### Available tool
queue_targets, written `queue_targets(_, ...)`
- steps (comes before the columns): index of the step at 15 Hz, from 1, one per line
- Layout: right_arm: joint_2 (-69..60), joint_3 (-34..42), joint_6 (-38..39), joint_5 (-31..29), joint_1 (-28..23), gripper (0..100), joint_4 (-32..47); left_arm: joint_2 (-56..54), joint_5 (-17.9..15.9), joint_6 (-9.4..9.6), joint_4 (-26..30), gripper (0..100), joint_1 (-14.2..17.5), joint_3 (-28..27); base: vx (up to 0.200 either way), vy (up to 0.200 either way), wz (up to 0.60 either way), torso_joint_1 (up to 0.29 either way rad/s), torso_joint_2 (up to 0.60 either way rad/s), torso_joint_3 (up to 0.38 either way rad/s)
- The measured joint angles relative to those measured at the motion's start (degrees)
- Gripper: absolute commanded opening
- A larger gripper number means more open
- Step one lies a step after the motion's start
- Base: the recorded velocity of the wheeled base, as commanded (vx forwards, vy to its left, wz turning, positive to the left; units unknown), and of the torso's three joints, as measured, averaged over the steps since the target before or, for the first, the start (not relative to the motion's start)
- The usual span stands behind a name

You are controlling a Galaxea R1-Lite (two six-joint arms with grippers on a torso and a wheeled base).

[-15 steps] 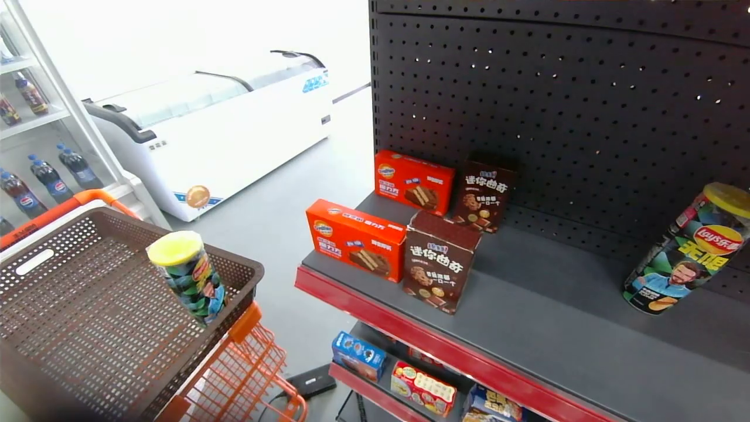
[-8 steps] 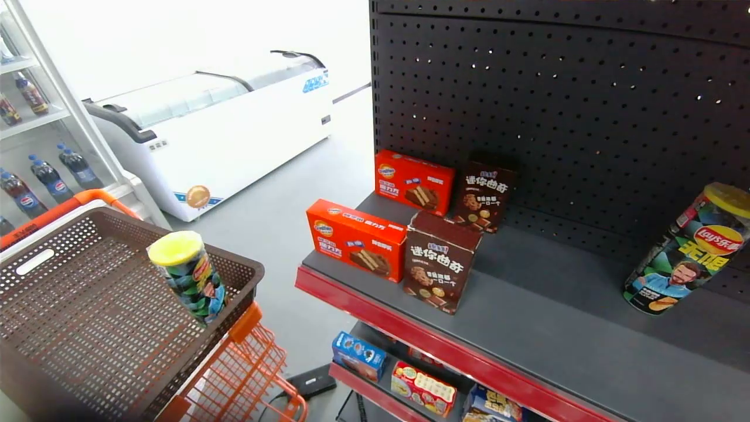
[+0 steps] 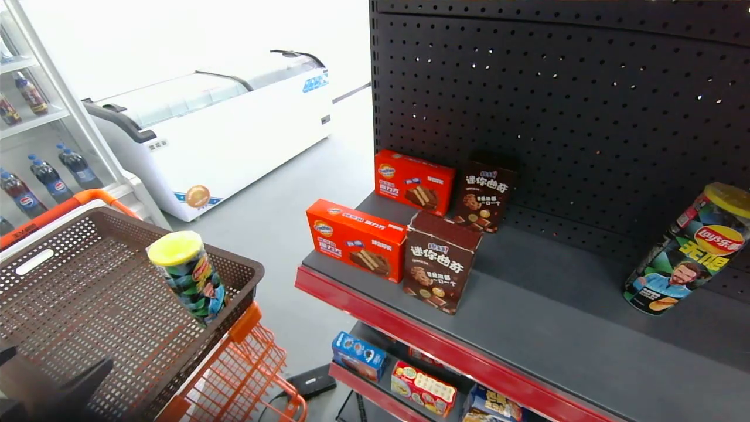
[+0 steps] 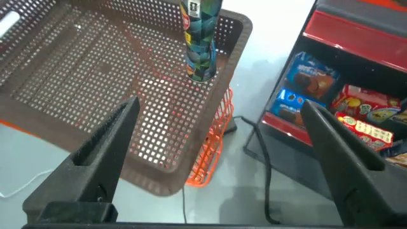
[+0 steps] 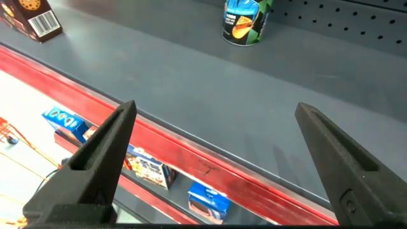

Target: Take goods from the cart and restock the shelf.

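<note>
In the head view, the brown perforated basket (image 3: 246, 275) sits on the orange cart (image 3: 252, 375) at 8 o'clock. The basket chip can (image 3: 187, 275) stands upright inside, close to the basket's 3 o'clock corner. The left gripper (image 3: 55, 375) shows at 7 o'clock over the basket's near part. The shelf (image 3: 527, 328), grey with a red front lip, fills 4 o'clock. At its 9 o'clock end an orange wafer box (image 3: 355, 239) touches a brown cookie box (image 3: 439, 264), with a like pair behind them. The shelf chip can (image 3: 682, 258) stands at 3 o'clock near the pegboard (image 3: 556, 105). A white chest freezer (image 3: 222, 129) lies at 11 o'clock.

In the left wrist view, the left gripper's fingers (image 4: 102, 159) are spread wide with nothing between them, above the basket's rim. The basket chip can stands beyond them.

In the right wrist view, the right gripper (image 5: 214, 109) is likewise spread and empty over bare shelf by the red lip. The shelf chip can stands well apart.
</note>
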Motion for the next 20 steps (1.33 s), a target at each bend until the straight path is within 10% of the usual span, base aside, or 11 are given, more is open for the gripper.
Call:
queue_targets(9, 0.0, 0.0, 0.0, 0.0, 0.0, 100, 0.0, 36.4, 0.3, 1.89, -43.7, 100, 3.7, 3.8, 0.000, 0.000, 0.00, 0.000, 0.00, 0.000)
queue_targets(13, 0.0, 0.0, 0.0, 0.0, 0.0, 100, 0.0, 52.2, 0.3, 7.88, -67.0, 100, 5.8, 4.9, 0.000, 0.000, 0.00, 0.000, 0.00, 0.000)
queue_targets(20, 0.0, 0.0, 0.0, 0.0, 0.0, 100, 0.0, 65.7, 0.3, 8.68, -74.3, 100, 6.1, 1.5, 0.000, 0.000, 0.00, 0.000, 0.00, 0.000)
